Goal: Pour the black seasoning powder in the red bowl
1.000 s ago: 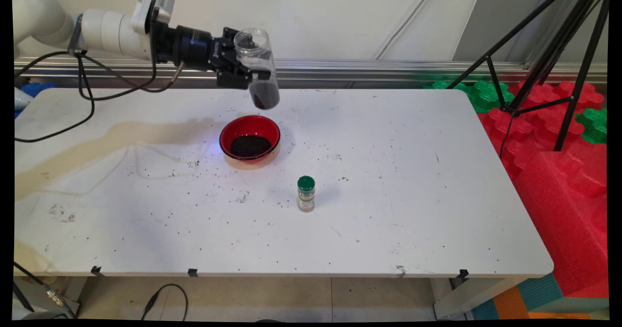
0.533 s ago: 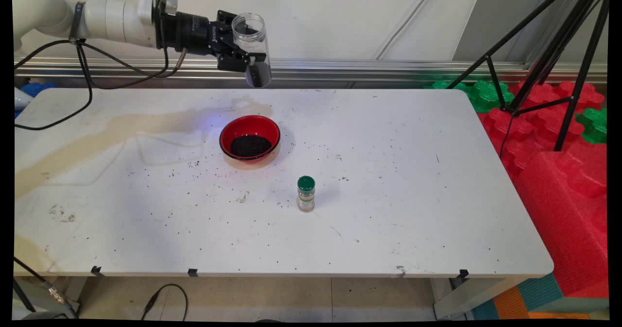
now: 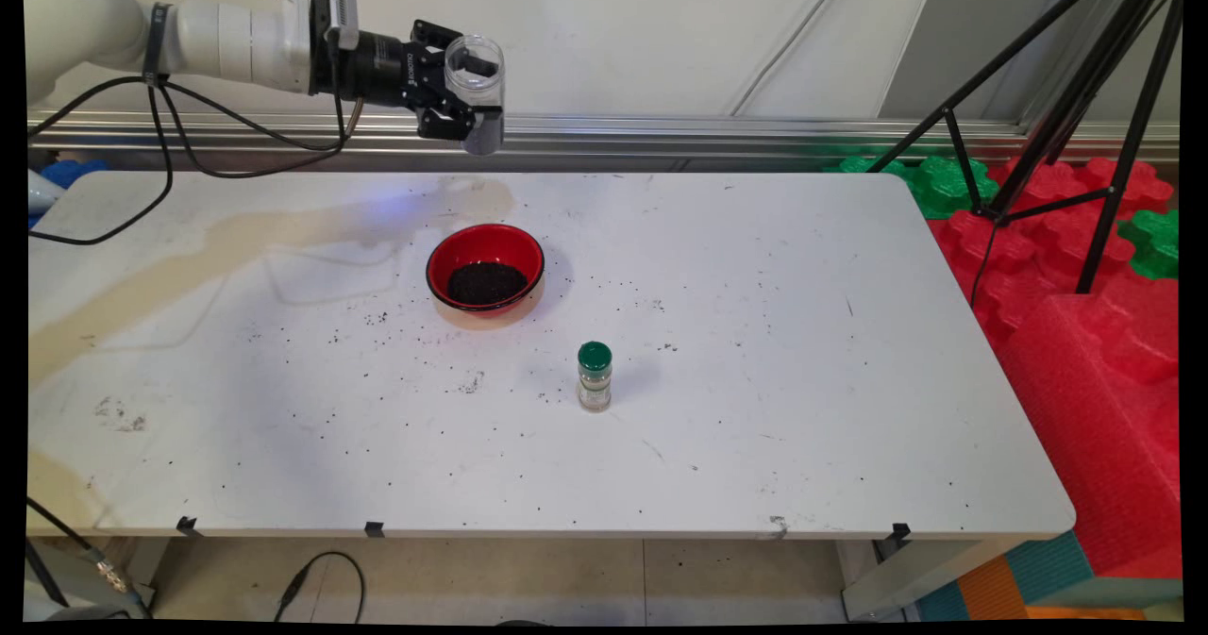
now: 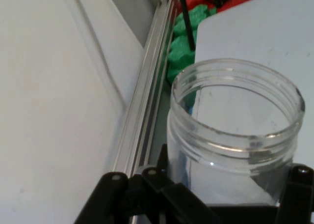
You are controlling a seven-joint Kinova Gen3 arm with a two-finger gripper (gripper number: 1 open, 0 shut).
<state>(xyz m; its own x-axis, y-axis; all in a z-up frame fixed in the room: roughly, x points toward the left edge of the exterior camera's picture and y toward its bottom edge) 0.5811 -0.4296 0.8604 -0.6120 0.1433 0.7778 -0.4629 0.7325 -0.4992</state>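
Gripper [image 3: 460, 99] w/ clear jar [image 3: 475, 78] (open mouth up) above red bowl [image 3: 485, 268]

Bowl [image 3: 485, 271] on the table [image 3: 802, 352] (centre-left); spice bottle [image 3: 595, 376] in front, slightly right; jar [image 3: 475, 92] high behind the bowl

White arm [image 3: 217, 36], black gripper [image 3: 451, 97], looping black cables [image 3: 165, 158], seemingly lettered wrist

jar [image 4: 235, 135] base: visible below claw [image 4: 206, 204] | contents: unclear
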